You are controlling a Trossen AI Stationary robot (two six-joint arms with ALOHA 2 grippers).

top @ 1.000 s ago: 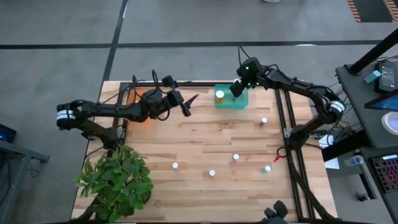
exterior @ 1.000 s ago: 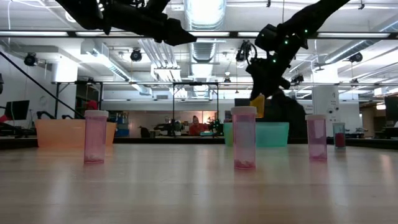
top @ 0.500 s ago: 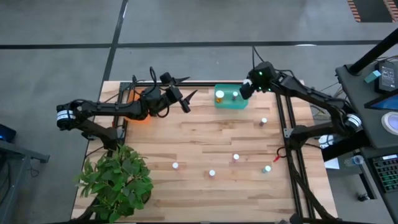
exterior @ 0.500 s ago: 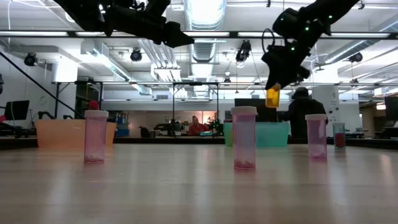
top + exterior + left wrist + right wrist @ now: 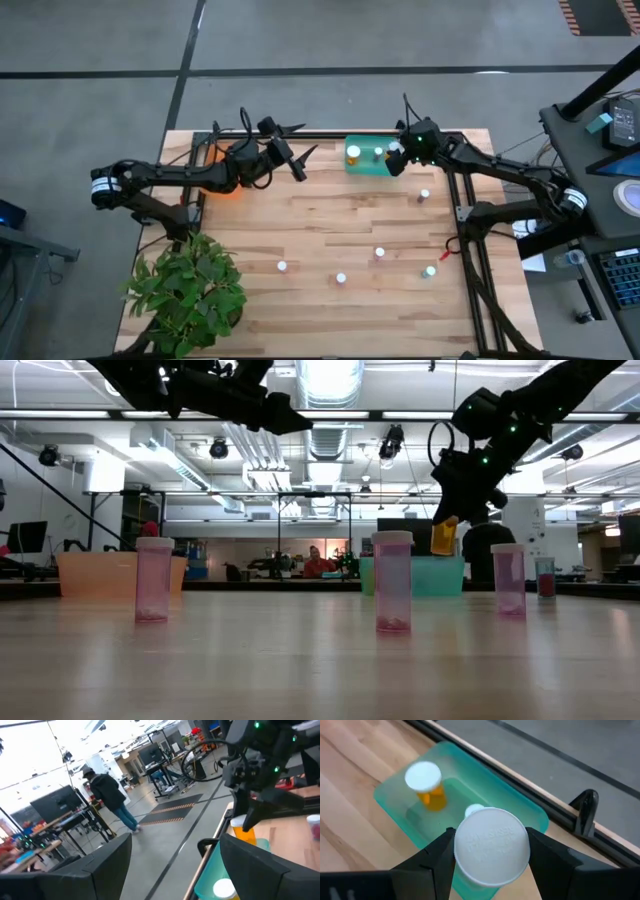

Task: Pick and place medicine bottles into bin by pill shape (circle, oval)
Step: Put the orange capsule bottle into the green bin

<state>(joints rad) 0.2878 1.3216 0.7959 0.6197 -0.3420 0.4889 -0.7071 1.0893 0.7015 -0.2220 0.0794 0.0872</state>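
A medicine bottle (image 5: 491, 845) with a white cap and an orange body (image 5: 443, 537) is in my right gripper (image 5: 397, 159), which is shut on it above the right end of the teal bin (image 5: 366, 166). Two more bottles (image 5: 425, 782) stand in that bin. Several capped bottles (image 5: 379, 253) stand upright on the wooden table. My left gripper (image 5: 302, 160) hangs open and empty, high over the far left of the table, beside the orange bin (image 5: 226, 190). My right gripper pinches the bottle between its two fingers (image 5: 437, 862), at the cap's opposite sides (image 5: 461, 851). The fingers come slanting down from the table's right side. The orange body hangs below them, slightly tilted and clear of the bin.
Loose bottles (image 5: 392, 580) dot the table's near and right parts, one (image 5: 424, 196) close to the right rail. A potted plant (image 5: 190, 290) stands at the near left corner. A black frame (image 5: 465, 215) runs along the right edge. People (image 5: 107, 795) are in the room beyond the table.
My right gripper has carried the bottle toward the table's right edge and a little down, from over the teal bin's middle to its right end. It has stayed shut on the bottle.
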